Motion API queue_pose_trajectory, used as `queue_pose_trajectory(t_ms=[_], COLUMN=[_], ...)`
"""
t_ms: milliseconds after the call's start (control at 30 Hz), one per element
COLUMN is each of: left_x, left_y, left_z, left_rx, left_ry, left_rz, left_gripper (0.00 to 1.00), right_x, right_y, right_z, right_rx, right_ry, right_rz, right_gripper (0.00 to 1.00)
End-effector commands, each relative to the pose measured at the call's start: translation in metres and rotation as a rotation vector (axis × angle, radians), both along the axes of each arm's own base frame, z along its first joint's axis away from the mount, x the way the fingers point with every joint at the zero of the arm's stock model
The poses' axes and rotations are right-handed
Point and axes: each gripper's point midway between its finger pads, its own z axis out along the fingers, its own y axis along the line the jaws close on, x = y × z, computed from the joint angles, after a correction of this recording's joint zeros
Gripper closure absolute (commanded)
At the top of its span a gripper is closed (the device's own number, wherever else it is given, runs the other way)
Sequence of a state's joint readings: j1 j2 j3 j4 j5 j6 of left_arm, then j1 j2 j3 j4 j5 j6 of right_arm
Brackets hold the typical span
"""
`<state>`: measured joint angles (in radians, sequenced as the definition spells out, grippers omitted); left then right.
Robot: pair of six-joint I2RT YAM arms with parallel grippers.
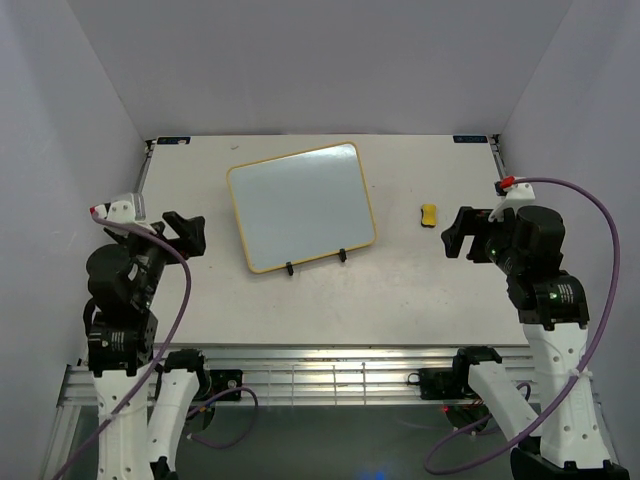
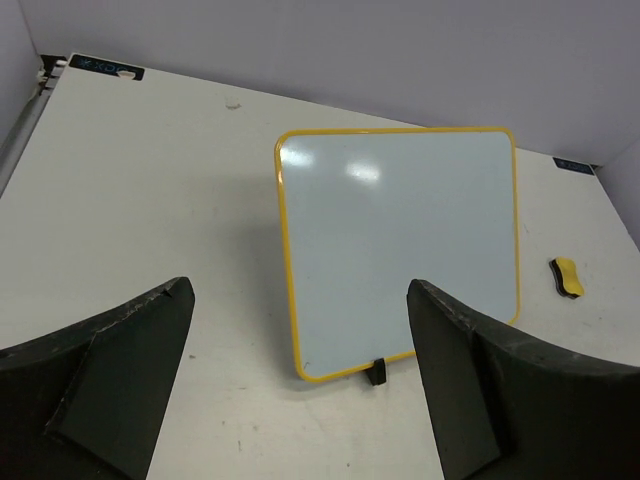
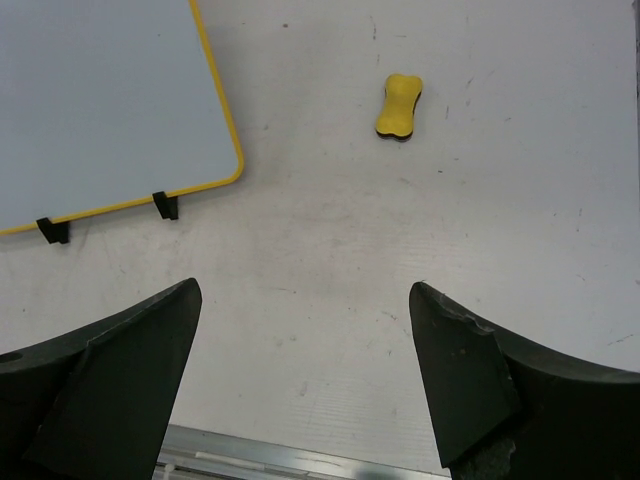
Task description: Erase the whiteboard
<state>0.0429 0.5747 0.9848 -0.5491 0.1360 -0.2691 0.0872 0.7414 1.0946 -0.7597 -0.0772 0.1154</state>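
The whiteboard [image 1: 302, 205] with its thin yellow frame stands tilted on a black wire stand near the table's middle; its face looks blank. It shows too in the left wrist view as the whiteboard [image 2: 398, 240] and, at the upper left of the right wrist view, as the whiteboard [image 3: 100, 110]. A small yellow eraser [image 1: 428, 215] lies to its right, also the eraser [image 3: 399, 105] and the eraser [image 2: 567, 278]. My left gripper [image 1: 188, 236] hovers open left of the board. My right gripper [image 1: 456, 232] hangs open just right of the eraser, holding nothing.
White walls close in the table [image 1: 400, 290] at the back and both sides. A metal rail [image 1: 330, 365] runs along the near edge between the arm bases. Purple cables loop beside each arm.
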Motion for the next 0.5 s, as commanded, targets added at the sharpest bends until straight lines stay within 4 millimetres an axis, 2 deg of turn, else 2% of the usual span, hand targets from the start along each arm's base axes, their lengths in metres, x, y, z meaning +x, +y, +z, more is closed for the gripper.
queue_pose_trajectory(t_ms=[0, 33, 300, 467], left_x=[-0.022, -0.029, -0.039, -0.035], left_y=[0.008, 0.006, 0.03, 0.024], left_z=[-0.013, -0.018, -0.043, -0.044], left_rx=[0.065, 0.075, 0.084, 0.076], left_ry=[0.045, 0.05, 0.134, 0.116], left_rz=[0.043, 0.037, 0.191, 0.16], left_gripper=[0.02, 0.02, 0.02, 0.02], right_x=[-0.011, -0.013, -0.018, -0.013], right_y=[-0.005, -0.006, -0.006, -0.007], right_z=[-0.004, -0.009, -0.023, -0.026], right_rx=[-0.026, -0.027, -0.038, -0.042], right_ry=[-0.011, -0.003, 0.005, 0.009], right_rz=[-0.012, -0.014, -0.006, -0.009], right_gripper=[0.1, 0.1, 0.1, 0.1])
